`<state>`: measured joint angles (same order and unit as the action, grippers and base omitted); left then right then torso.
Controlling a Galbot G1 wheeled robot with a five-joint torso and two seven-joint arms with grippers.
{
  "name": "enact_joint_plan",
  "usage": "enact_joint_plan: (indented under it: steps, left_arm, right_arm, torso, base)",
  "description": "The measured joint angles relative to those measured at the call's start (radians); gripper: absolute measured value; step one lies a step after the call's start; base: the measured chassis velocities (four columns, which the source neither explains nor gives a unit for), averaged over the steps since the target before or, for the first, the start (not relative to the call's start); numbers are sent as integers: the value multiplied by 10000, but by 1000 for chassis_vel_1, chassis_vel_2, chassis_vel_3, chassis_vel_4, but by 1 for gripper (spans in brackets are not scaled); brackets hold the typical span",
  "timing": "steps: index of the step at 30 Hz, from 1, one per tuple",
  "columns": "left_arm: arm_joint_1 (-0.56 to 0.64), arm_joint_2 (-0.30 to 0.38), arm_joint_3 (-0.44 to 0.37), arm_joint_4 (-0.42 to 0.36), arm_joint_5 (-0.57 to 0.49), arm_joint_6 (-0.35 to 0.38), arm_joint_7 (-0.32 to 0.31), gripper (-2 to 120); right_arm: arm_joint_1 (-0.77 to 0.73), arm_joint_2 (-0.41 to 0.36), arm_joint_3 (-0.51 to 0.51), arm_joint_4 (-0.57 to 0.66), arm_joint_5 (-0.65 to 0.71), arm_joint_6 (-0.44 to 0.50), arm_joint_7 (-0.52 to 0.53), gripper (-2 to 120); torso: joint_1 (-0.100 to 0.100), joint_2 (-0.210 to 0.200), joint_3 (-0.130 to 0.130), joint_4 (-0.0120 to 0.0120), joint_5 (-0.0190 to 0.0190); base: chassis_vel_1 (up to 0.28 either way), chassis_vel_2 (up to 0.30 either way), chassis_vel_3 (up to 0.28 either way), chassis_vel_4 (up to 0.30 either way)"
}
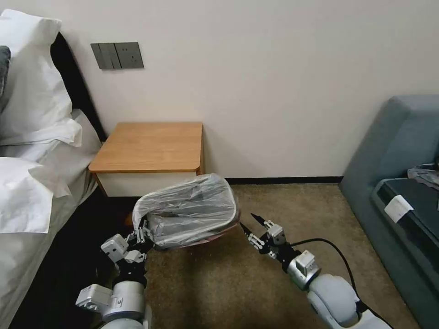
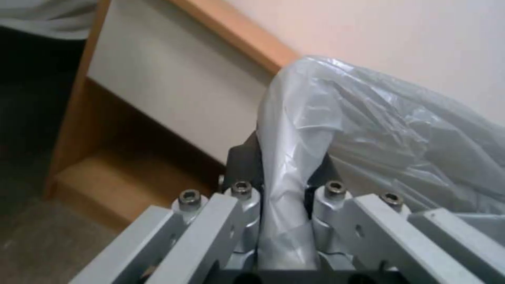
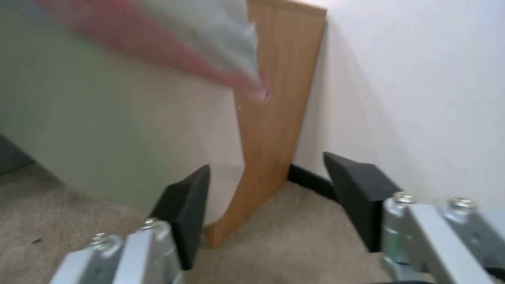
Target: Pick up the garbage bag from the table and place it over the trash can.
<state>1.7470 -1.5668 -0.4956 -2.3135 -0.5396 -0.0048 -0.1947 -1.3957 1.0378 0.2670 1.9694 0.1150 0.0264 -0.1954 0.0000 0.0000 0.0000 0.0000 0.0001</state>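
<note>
The garbage bag (image 1: 190,208) sits stretched over the trash can (image 1: 219,230), a crinkly translucent grey skin bulging above the bin's mouth, with a pinkish rim line showing low along the near side. The covered bin appears tilted and is held off the carpet (image 1: 256,274), in front of the bench (image 1: 148,146) and just below its white drawer front. Of the bin itself, the large pale side wall shows below the pink rim in the right wrist view.

The left gripper (image 1: 142,236) is at the bag's left end, its jaws closed on the plastic-covered edge — in the left wrist view a fold of the grey film (image 2: 294,157) runs straight down between the 2 dark pads (image 2: 243,159), pinched tight. Whether the jaws hold the bin's rim under the film or the film alone cannot be told.

The right gripper (image 1: 250,223) hovers just beside the bag's right end, apart from it, jaws spread wide with nothing between them. In the right wrist view the 2 black fingers (image 3: 185,209) frame the bench's wooden side panel (image 3: 276,102), and the blurred pink rim of the bag crosses close ahead.

Beyond this: a bed (image 1: 32,183) with white pillows on the robot's left, a grey-blue sofa (image 1: 402,155) on its right, and a wall switch plate (image 1: 117,55) above the bench.
</note>
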Motion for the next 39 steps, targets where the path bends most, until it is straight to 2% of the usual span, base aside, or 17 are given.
enact_joint_plan:
  steps: [2, 3, 6, 9, 16, 19, 21, 22, 24, 25, 26, 29, 30, 33, 34, 36, 39]
  left_arm:
    - [-7, 16, -14, 101, 298, 92, -116, 7]
    - [-7, 16, -14, 101, 298, 92, -116, 7]
    - [-16, 85, 8, 326, 1252, 134, -85, 7]
    - [-19, 179, 37, 417, 1802, 138, 65, 7]
    - [-100, 378, 77, 599, 3093, -117, 787, 7]
    - [-104, 381, 92, 719, 3825, -262, 1057, 7]
    - [-105, 371, 92, 769, 4005, -307, 1095, 7]
    - [-104, 352, 111, 875, 4375, -413, 1179, 7]
    - [-104, 335, 127, 909, 4507, -453, 1211, 7]
    - [-116, 287, 150, 961, 4747, -514, 1257, 7]
    - [-116, 287, 150, 961, 4747, -514, 1257, 7]
    - [-194, 235, 140, 1047, 5184, -650, 1360, 7]
    - [-194, 235, 140, 1047, 5184, -650, 1360, 7]
    - [-339, 204, 69, 1198, 5377, -790, 1443, 7]
    - [-339, 204, 69, 1198, 5377, -790, 1443, 7]
    - [-383, 217, 56, 1229, 5372, -791, 1462, 7]
    - [-448, 225, 33, 1277, 5362, -791, 1464, 7]
  right_arm:
    - [-122, -28, 361, 232, -223, 212, -12, 75]
    - [-122, -28, 361, 232, -223, 212, -12, 75]
    - [-108, -67, 786, 790, -499, 757, 226, 89]
    - [23, -198, 707, 1353, -320, 812, 389, 96]
    - [859, -1137, -84, 3137, 513, 55, 225, 96]
    - [1935, -2159, -685, 3571, 921, -731, -18, 84]
    - [2260, -2416, -866, 3587, 984, -909, -57, 80]
    - [3083, -2937, -1369, 3556, 1086, -1336, -162, 72]
    - [3379, -3090, -1608, 3502, 1118, -1488, -205, 68]
    - [4125, -3349, -2299, 3304, 1162, -1826, -305, 62]
    - [4125, -3349, -2299, 3304, 1162, -1826, -305, 62]
    - [5446, -3356, -3735, 2821, 1159, -2352, -466, 50]
    - [5446, -3356, -3735, 2821, 1159, -2352, -466, 50]
    - [6607, -2895, -4981, 1859, 909, -2681, -939, 34]
    - [6607, -2895, -4981, 1859, 909, -2681, -939, 34]
    - [7155, -2746, -5594, 1307, 929, -2769, -1183, 24]
    - [7485, -2659, -5875, 926, 910, -2740, -1501, 13]
  torso:
    - [0, 0, 0, -1, 0]
    - [0, 0, 0, -1, 0]
    - [0, 0, 0, -1, 0]
    - [0, 0, 0, -1, -2]
    - [0, 0, 0, 0, 0]
    - [0, 0, 0, 0, 0]
    - [0, 0, 0, 0, 0]
    - [0, 0, 0, 1, -2]
    - [0, 0, 0, 1, -2]
    - [1, 0, 0, 0, -2]
    - [1, 0, 0, 0, -2]
    - [0, 0, 1, 0, 1]
    - [0, 0, 1, 0, 1]
    - [1, 0, 1, 2, 3]
    - [1, 0, 1, 2, 3]
    - [1, 0, 2, 1, -3]
    - [1, 0, 1, 1, -2]
  base:
    - [0, 0, 0, 0]
    - [0, 0, 0, 0]
    - [0, 0, 0, 0]
    - [0, 0, 0, 0]
    - [0, 0, 0, 0]
    - [0, 0, 0, 0]
    - [0, 0, 0, 0]
    - [0, 0, 0, 0]
    - [0, 0, 0, 0]
    - [0, 0, 0, 0]
    - [0, 0, 0, 0]
    - [0, 0, 0, 0]
    - [0, 0, 0, 0]
    - [0, 0, 0, 0]
    - [0, 0, 0, 0]
    - [0, 0, 0, 0]
    - [0, 0, 0, 0]
